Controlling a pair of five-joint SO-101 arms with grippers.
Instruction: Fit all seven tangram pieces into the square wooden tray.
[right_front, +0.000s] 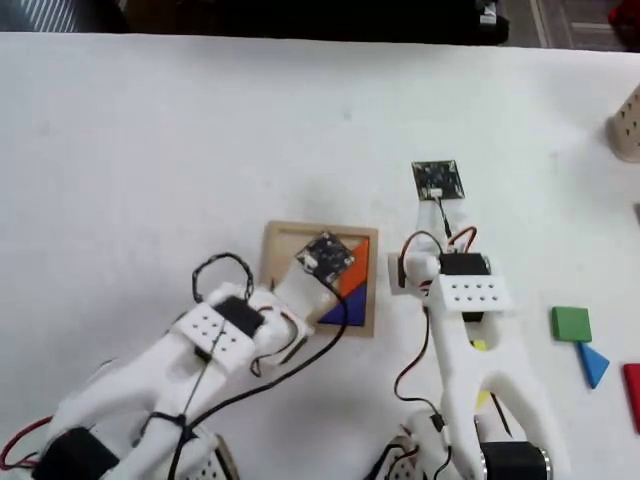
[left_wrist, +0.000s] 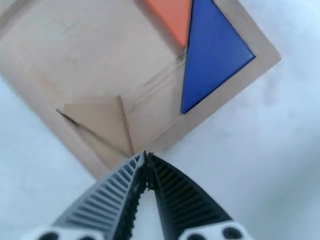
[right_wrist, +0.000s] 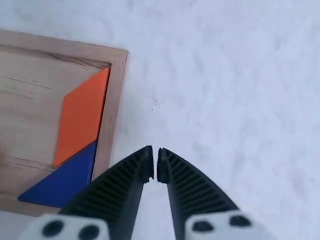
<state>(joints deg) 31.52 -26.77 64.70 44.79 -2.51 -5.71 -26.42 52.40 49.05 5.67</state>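
The square wooden tray lies mid-table with an orange piece and a blue triangle in its right part. The rest of its floor is bare wood. My left gripper is shut with nothing in it, its tips just above the tray's rim, away from the orange piece and the blue triangle. My right gripper is shut and empty over the white table, just outside the tray's rim, beside the orange piece and the blue triangle.
A green square, a small blue triangle and a red piece lie at the table's right edge. Bits of yellow show under the right arm. A pale block with holes stands far right.
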